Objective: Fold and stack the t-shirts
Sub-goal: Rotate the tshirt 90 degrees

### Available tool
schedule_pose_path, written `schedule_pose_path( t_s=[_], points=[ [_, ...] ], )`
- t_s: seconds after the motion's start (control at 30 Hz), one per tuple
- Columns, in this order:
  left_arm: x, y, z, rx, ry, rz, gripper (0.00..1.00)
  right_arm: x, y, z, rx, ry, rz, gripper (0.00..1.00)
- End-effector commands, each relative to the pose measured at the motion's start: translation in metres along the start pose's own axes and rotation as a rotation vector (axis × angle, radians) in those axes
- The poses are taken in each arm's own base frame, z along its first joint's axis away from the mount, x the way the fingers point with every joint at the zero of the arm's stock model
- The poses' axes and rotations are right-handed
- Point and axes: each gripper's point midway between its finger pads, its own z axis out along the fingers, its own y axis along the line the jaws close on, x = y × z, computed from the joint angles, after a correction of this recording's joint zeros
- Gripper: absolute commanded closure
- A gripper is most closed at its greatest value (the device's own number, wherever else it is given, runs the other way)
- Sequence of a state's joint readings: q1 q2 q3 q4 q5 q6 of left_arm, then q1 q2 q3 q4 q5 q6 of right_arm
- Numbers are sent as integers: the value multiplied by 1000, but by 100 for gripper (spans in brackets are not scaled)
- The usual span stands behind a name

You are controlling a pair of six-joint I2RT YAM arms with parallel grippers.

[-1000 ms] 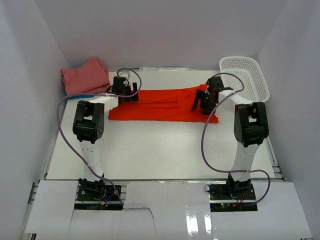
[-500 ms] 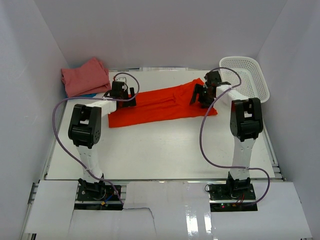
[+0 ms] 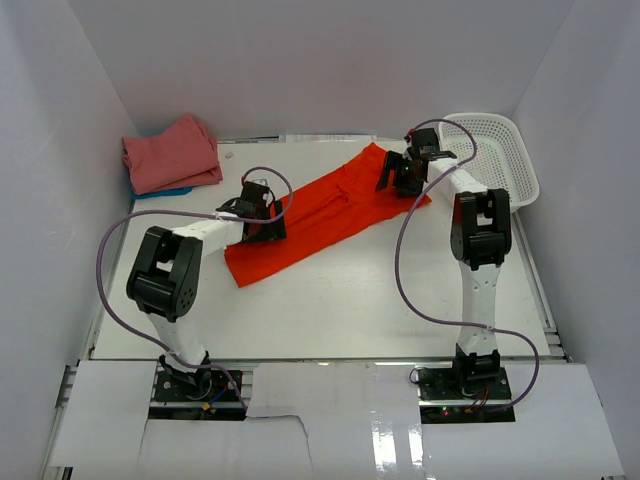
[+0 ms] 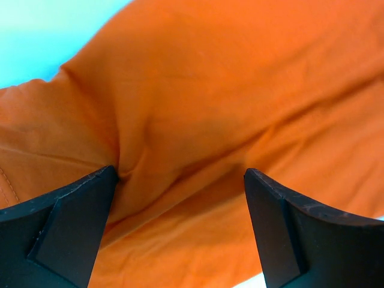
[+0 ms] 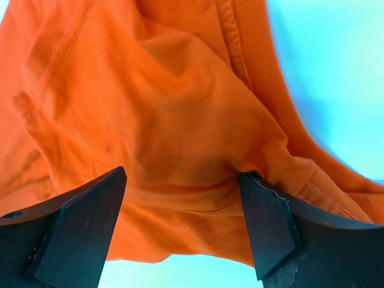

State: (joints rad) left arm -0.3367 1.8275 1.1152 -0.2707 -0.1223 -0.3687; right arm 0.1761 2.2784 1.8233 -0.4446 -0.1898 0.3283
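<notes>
From above, the orange-red shirt [image 3: 318,212] lies flat on the table [image 3: 340,300], a long strip slanting from its 8 o'clock end to its 2 o'clock end. The left gripper [image 3: 264,224] sits on the lower end and the right gripper [image 3: 398,178] on the upper end. A folded pink shirt [image 3: 170,152] lies in the 10 o'clock corner, with a sliver of blue shirt [image 3: 160,191] showing under its near edge. A white basket [image 3: 497,150] stands at 2 o'clock, just beside the right gripper.

In the left wrist view, the black fingers [image 4: 66,228] stand apart with orange cloth lying under them, its creases running into the left finger.

In the right wrist view, the fingers [image 5: 78,231] likewise stand apart over a gathered fold, with the ribbed collar curving off toward 4 o'clock.
</notes>
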Motion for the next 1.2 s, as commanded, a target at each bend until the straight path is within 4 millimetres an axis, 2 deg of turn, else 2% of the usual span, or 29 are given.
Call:
schedule_pose_path(
  t_s=[0.0,0.03,0.13,0.17,0.2,0.43,0.5,0.6,0.67,0.83,0.9,0.97,1.03,1.07,1.13,1.17],
  points=[
    [47,-5,-19,-8,128,-48,2,3,-7,20,-9,26,-8,17],
    [51,-8,-25,-2,130,-50,2,-4,-3,21,-25,13,-11,17],
    [76,-12,-32,4,176,-64,2,-8,-4,32,-34,5,-14,17],
    [77,-15,-38,14,170,-70,2,-13,-2,33,-42,-7,-16,17],
    [91,-18,-42,17,192,-74,2,-12,-2,39,-53,-5,-17,17],
    [121,-28,-67,17,198,-103,2,-22,-5,58,-87,-47,-25,17],
    [124,-29,-74,21,183,-121,2,-28,-6,63,-95,-72,-29,16],
    [144,-38,-85,40,196,-138,2,-36,0,67,-128,-89,-37,16],
    [157,-39,-88,26,204,-154,2,-37,2,70,-141,-90,-38,16],
    [198,-59,-89,25,228,-101,2,-40,17,70,-227,-103,-36,16],
    [211,-61,-88,0,212,-104,2,-43,22,67,-238,-124,-44,16],
    [210,-60,-86,-20,170,-141,2,-54,28,58,-249,-174,-68,16],
    [201,-69,-88,29,126,-171,2,-66,35,47,-262,-205,-90,16],
    [191,-76,-94,76,91,-194,2,-78,44,32,-272,-237,-109,16],
    [186,-89,-104,161,72,-212,2,-89,52,14,-284,-271,-134,16],
    [180,-97,-115,214,53,-230,2,-99,62,-5,-298,-302,-150,16]
  ],
)
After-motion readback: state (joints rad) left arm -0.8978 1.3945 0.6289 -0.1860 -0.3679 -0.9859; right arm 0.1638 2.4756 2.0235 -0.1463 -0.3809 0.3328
